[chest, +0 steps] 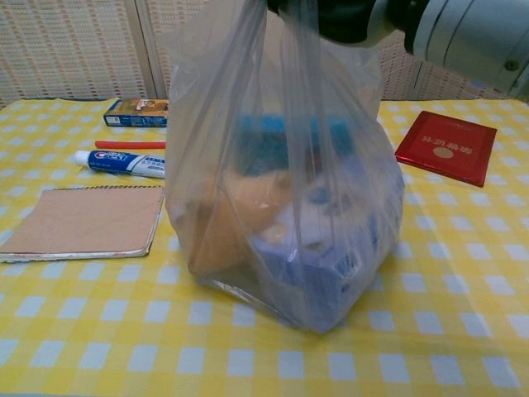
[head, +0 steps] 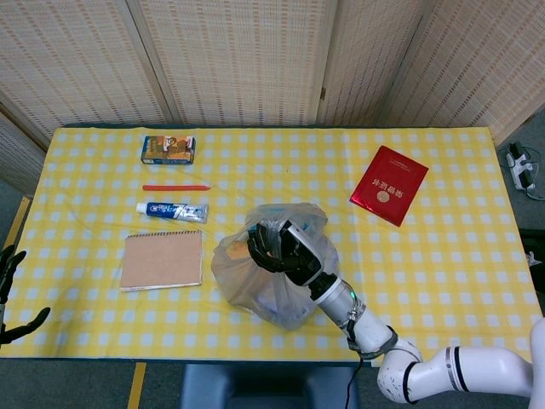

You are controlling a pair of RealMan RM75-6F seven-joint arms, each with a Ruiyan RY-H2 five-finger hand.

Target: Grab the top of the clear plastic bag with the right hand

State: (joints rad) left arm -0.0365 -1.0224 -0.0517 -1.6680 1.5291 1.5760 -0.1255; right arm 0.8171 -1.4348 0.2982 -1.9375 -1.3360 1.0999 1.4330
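A: Head view first. The right hand, black fingers curled in, grips the gathered top of the clear plastic bag. The bag sits on the yellow-and-white checked tablecloth, near the front edge, roughly mid-table.

B: Chest view gives what that one can't: the bag stands upright w/ its base on the cloth and its neck drawn up to the frame's top. Inside there's a blue item high up, sth orange at left, and a blue-and-white printed pack low at right (too blurred to name). Only a dark bit of the right hand shows at the top edge, so the grip itself can't be read there.

A: Left hand shows only in the head view, off the table's left edge, low, fingers spread, holding nothing.

B: Edges and room. Just left of the bag lies the brown spiral-bound notepad, apart from it. Behind that come the white-and-blue toothpaste tube, the thin red pen and the small blue-and-orange box, the box near the far edge.

A: The red booklet with gold print lies well apart, at right rear. Bare cloth spreads right of the bag, to the table's right edge.
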